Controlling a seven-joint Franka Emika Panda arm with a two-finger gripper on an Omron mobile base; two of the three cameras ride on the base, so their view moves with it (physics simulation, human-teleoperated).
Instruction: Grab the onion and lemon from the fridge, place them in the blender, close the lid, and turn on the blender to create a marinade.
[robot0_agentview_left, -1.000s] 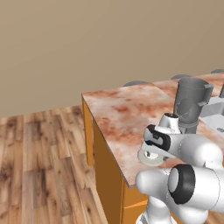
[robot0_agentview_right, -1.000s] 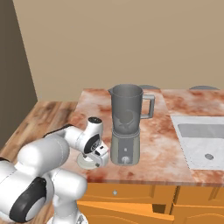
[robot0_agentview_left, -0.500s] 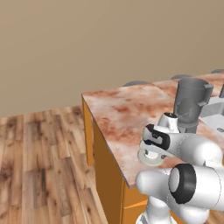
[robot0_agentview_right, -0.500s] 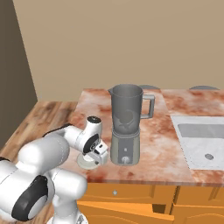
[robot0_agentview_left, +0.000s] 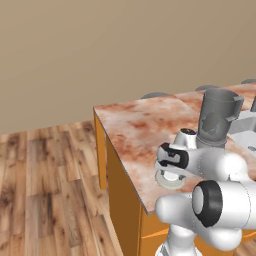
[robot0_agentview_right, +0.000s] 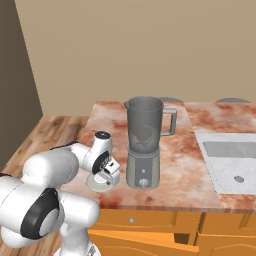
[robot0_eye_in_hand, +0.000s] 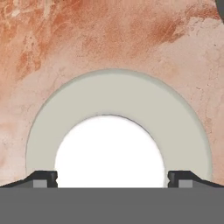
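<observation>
Lid lies flat near the counter's front edge beside the blender — jar uncapped. My gripper hangs wide open, astride its white centre, holding nothing; I judge capping and switching on remain.

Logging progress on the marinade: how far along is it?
Loading can't be confirmed: dim shapes show inside the translucent grey blender jar. In hand: the claw, fingers spread, hangs over the flat grey lid with a white centre on the marbled counter. Left: gripping, closing, switching on.

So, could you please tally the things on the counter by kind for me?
Blender: 1
Lid: 1, flat on the counter under the gripper
Sink: 1, set into the counter
Total: 3
</observation>
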